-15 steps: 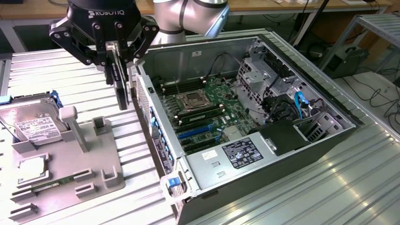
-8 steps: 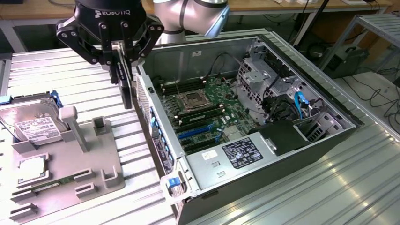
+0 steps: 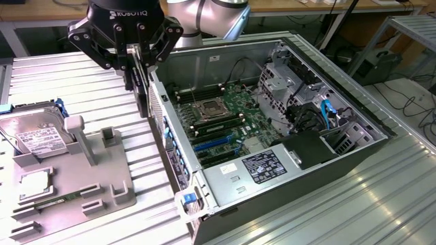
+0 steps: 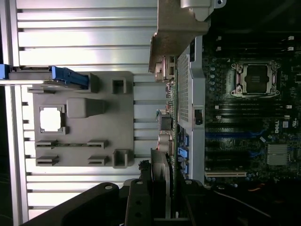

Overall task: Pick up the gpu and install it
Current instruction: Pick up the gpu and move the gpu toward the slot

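Observation:
My gripper (image 3: 135, 61) is shut on the gpu (image 3: 142, 97), which hangs edge-on below the fingers as a thin dark card. It is in the air by the rear-port wall of the open computer case (image 3: 354, 117), between the case and the grey fixture. In the wrist view the gpu (image 4: 162, 165) runs away from the gripper (image 4: 160, 205), cooler fins on one face, and ends in its silver bracket (image 4: 176, 33). The green motherboard (image 3: 228, 120) lies in the case, with blue expansion slots (image 3: 214, 144) beside the CPU socket (image 3: 209, 108).
A grey fixture plate (image 3: 89, 168) on the exterior view's left carries a hard drive (image 3: 34, 133), a CPU chip (image 3: 34, 184) and a memory stick (image 3: 58, 201). The power supply (image 3: 262, 166) and drive cage (image 3: 299, 81) fill the case's ends. The table is ribbed metal.

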Robot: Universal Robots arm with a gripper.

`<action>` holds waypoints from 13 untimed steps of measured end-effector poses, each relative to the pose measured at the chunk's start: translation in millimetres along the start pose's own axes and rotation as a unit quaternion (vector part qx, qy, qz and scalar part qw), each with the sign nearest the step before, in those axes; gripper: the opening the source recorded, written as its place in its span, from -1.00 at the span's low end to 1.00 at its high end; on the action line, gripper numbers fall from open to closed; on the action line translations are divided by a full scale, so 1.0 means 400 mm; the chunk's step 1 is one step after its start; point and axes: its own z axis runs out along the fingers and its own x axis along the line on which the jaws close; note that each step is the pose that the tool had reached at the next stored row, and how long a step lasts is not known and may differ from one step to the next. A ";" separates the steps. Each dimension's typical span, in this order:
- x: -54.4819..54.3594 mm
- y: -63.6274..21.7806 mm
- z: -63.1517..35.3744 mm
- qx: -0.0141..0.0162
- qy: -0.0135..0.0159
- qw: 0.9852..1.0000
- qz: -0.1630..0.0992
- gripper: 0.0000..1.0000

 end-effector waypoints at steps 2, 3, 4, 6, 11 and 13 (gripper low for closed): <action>-0.004 0.000 0.000 0.000 0.000 1.000 0.000 -0.44; -0.006 0.000 0.000 0.000 0.000 1.000 0.000 -0.44; -0.007 0.000 0.000 0.000 0.000 1.000 0.000 -0.44; -0.011 0.000 0.000 0.000 0.000 1.000 0.000 -0.44; -0.020 0.000 0.000 0.000 0.000 1.000 0.000 -0.44; -0.024 0.000 0.000 0.000 0.000 1.000 0.000 -0.44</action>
